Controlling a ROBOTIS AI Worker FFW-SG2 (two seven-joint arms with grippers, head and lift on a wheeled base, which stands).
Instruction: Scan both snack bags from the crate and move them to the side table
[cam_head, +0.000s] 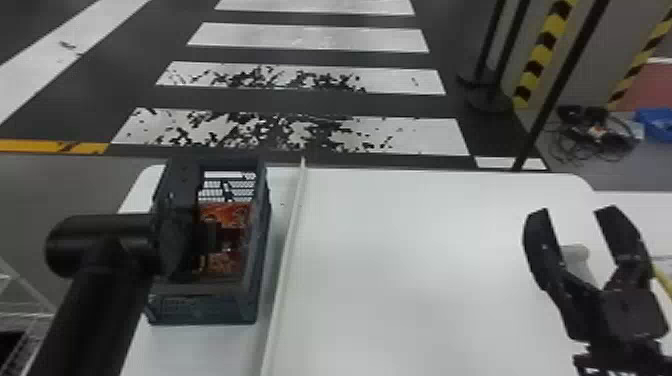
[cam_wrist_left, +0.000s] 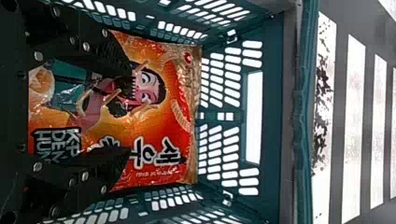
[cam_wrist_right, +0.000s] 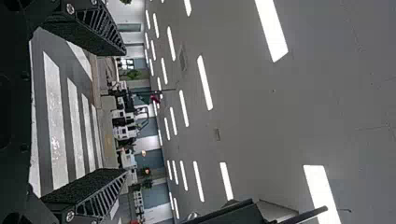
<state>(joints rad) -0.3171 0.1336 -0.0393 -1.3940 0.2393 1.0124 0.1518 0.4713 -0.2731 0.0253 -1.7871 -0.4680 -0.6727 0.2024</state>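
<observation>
Checking your head view, the left gripper (cam_head: 212, 240) is down in the crate (cam_head: 215, 307), over the bag (cam_head: 225, 212). Left wrist view gets you the good stuff: jaws spread apart over the bag's face, pinching nothing, though you honestly can't tell if they touch it. Bag's glossy, crinkly orange-red film with a cartoon figure; crate's hard plastic with slotted teal walls. Your right gripper (cam_head: 571, 212) is up over the table (cam_head: 425, 300), jaws wide with nothing held, and the right wrist view shows you ribbed, rough-faced fingers. Table's smooth and white with rounded corners, and a thin pale strip (cam_head: 290, 240) runs beside the crate. Farther out you've got scuffed white floor stripes (cam_head: 325, 37), tangled cables (cam_head: 590, 130) and long ceiling lights (cam_wrist_right: 204, 81).
</observation>
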